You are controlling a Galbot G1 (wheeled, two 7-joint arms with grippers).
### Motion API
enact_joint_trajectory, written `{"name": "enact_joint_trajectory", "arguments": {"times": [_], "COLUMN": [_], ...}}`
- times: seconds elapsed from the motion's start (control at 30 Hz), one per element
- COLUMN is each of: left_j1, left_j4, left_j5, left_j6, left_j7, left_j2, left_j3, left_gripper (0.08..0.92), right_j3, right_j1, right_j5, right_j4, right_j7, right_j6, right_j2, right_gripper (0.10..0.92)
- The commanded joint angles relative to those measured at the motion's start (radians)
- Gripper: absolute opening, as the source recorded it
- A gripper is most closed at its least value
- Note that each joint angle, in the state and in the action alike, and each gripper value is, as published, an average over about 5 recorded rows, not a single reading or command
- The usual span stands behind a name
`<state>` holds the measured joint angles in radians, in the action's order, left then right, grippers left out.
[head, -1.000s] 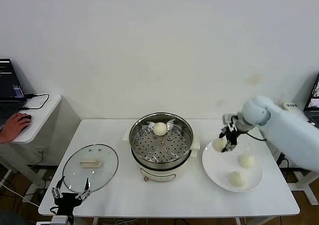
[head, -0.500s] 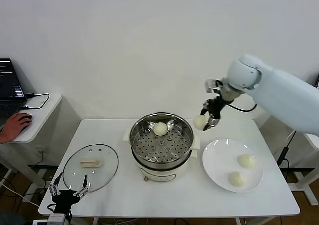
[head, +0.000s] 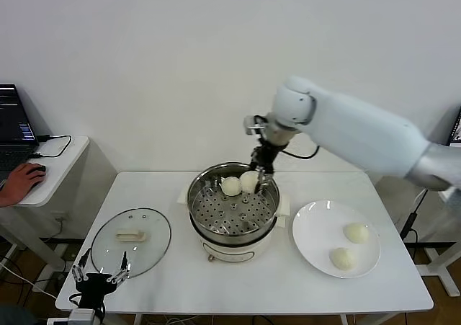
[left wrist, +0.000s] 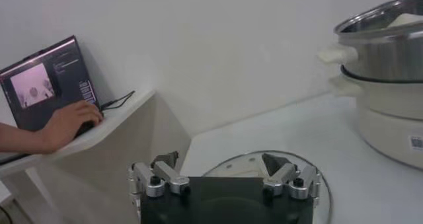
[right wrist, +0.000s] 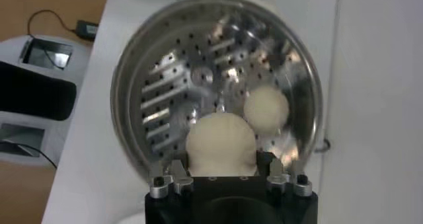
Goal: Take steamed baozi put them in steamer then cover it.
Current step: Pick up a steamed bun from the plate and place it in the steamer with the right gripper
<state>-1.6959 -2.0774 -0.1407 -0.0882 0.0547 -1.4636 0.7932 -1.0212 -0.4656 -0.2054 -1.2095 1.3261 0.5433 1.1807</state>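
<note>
The steamer (head: 234,233) stands mid-table with one steamed baozi (head: 230,187) on its perforated tray. My right gripper (head: 253,178) hangs over the pot's far right side, shut on a second baozi (head: 249,182). In the right wrist view that held bun (right wrist: 221,146) fills the gap between the fingers, above the tray (right wrist: 178,86) and next to the resting bun (right wrist: 266,110). Two more baozi (head: 356,232) (head: 343,259) lie on the white plate (head: 317,228). My left gripper (head: 99,273) is open and empty at the table's front left edge, by the glass lid (head: 131,241).
A side desk (head: 54,159) with a laptop (head: 14,127) and a person's hand (head: 21,181) stands at the left. In the left wrist view the open left gripper (left wrist: 220,160) sits just before the lid (left wrist: 244,162), with the steamer (left wrist: 390,47) farther off.
My right arm lifted a baozi off the plate and carried it left, over the steamer. The plate now holds two buns. The left gripper has barely shifted.
</note>
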Motion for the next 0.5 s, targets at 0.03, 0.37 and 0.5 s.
{"name": "enact_joint_trajectory", "arguments": {"times": [0.03,0.37,0.5], "left_j1": [0.001,0.014,0.018], "left_j4": [0.0,0.008,0.014], "left_j5": [0.003,0.008,0.009], "left_j6": [0.0,0.0,0.0], "left_j7": [-0.001,0.001,0.002], "left_j2": [0.009,0.011,0.008], "left_j3": [-0.002,-0.011,-0.014], "left_gripper": [0.823,0.823,0.823], "right_j3": [-0.028,0.025,0.03], "right_j1": [0.036,0.115,0.135], "right_j5": [0.024,0.114,0.132], "right_j4": [0.139,0.269,0.295], "right_j7": [-0.001,-0.026,-0.03], "right_j6": [0.008,-0.01,-0.016], "right_j2": [0.174,0.278,0.307], "right_gripper": [0.619,0.619,0.619]}}
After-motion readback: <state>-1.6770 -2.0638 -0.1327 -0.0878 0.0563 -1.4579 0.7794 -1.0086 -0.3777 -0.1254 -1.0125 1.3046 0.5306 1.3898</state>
